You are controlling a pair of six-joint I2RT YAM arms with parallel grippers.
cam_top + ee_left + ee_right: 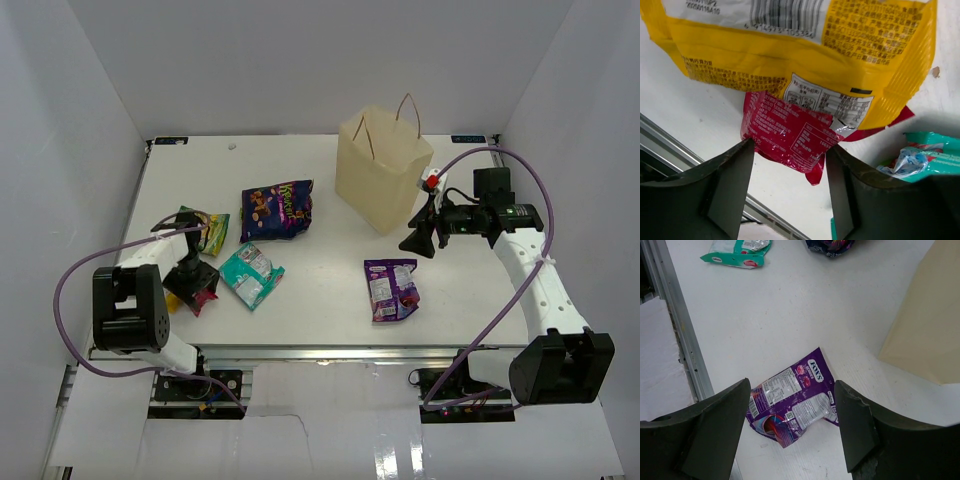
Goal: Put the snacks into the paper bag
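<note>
The tan paper bag [385, 170] stands upright at the back right; its wall also shows in the right wrist view [930, 320]. My right gripper [420, 240] [792, 385] is open above a small purple packet [391, 288] [795, 400], not touching it. My left gripper [190, 280] [790, 147] is open, its fingers on either side of a red packet [205, 295] [790, 132] that lies partly under a yellow packet [790, 50]. A teal packet [250, 274] [925, 157], a large purple packet [278, 210] and a green-yellow packet [205, 228] lie on the table. No brown candy is in view.
The white table [320, 250] is walled on three sides. An aluminium rail [670, 137] [675, 325] runs along its near edge. Purple cables loop from both arms.
</note>
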